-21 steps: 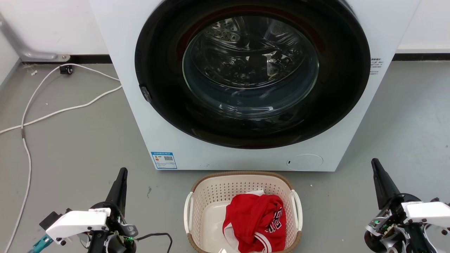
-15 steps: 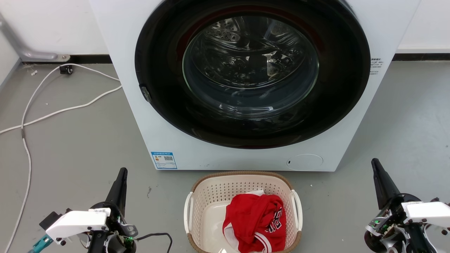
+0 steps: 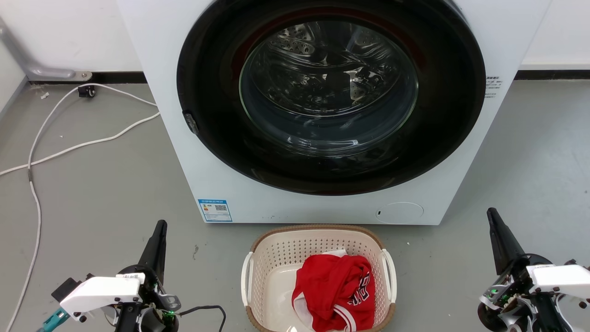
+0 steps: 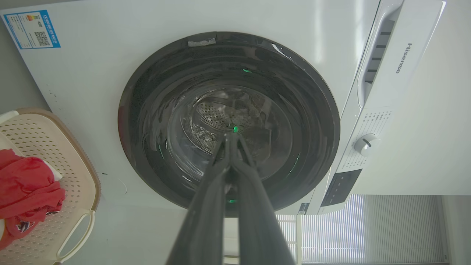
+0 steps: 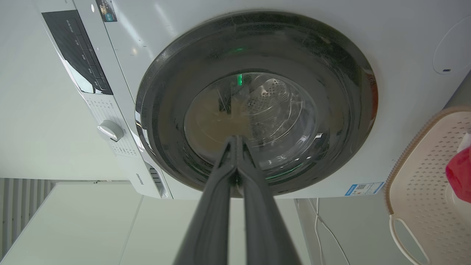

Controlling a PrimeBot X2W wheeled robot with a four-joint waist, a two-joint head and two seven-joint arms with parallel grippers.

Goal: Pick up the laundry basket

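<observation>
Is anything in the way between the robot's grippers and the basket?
Nothing visible. Just grey floor lies between the left gripper and the laundry basket, and between the right gripper and it.

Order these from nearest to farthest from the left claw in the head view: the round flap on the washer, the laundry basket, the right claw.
From the left claw:
1. The laundry basket, on the floor to its right.
2. The round flap, low on the front of the washer, beyond the basket.
3. The right claw, at the far right.
</observation>
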